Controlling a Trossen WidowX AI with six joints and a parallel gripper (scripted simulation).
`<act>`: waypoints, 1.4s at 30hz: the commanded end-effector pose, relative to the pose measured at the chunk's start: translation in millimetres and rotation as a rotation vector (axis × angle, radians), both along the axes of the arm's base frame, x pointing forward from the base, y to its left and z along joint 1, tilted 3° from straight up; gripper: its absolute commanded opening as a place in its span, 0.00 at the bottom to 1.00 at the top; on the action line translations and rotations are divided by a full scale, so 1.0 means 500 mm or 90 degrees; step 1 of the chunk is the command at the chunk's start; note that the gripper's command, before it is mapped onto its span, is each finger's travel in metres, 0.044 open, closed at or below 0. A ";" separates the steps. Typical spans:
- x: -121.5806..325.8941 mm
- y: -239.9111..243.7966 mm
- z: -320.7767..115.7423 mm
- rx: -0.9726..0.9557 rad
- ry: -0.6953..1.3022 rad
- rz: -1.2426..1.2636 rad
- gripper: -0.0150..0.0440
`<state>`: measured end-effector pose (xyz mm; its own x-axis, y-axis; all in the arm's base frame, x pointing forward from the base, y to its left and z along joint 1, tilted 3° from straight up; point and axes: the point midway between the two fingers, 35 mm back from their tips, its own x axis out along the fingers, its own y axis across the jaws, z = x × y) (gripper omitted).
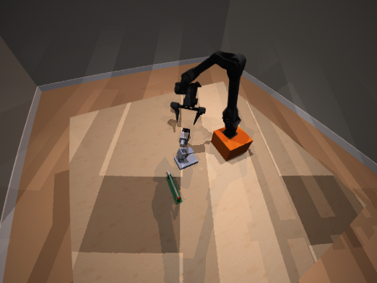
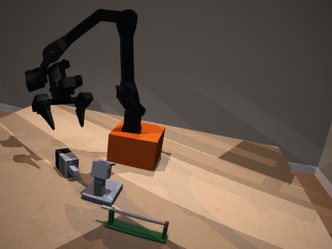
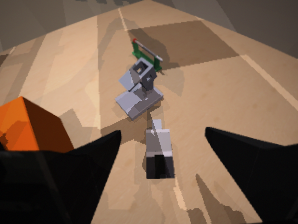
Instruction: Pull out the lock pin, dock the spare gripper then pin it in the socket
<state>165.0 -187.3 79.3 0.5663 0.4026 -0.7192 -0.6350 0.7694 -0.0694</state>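
Note:
The lock pin (image 1: pixel 173 185) (image 2: pixel 137 216) (image 3: pixel 149 50), a thin grey rod with a red head, lies across the two posts of a green rack (image 2: pixel 135 230). The grey mount (image 1: pixel 188 163) (image 2: pixel 91 194) (image 3: pixel 131 106) stands between the rack and the spare gripper, its raised socket (image 2: pixel 101 169) empty, with an opening seen in the wrist view. The spare gripper (image 1: pixel 184 137) (image 2: pixel 66 162) (image 3: pixel 159 142), a grey and black block, lies on the table with its spigot toward the mount. My gripper (image 1: pixel 185 123) (image 2: pixel 68 127) (image 3: pixel 163 132) is open and empty, above and behind the spare gripper, touching nothing.
The orange base block (image 1: pixel 238 146) (image 2: pixel 133 150) (image 3: pixel 37 127) carries the arm and stands beside the mount, on the left in the wrist view. The wooden table carries everything, with grey walls beyond it.

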 end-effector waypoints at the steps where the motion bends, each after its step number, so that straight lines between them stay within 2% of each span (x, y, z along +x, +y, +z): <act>1: 0.002 -0.005 -0.048 0.005 -0.002 -0.002 1.00; 6: 0.004 -0.004 -0.112 0.005 -0.002 -0.002 1.00; 42: 0.009 -0.012 -0.220 0.005 -0.002 -0.002 1.00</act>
<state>168.8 -193.5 -25.9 0.5664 0.4071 -0.7165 -0.6352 0.7696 -0.0648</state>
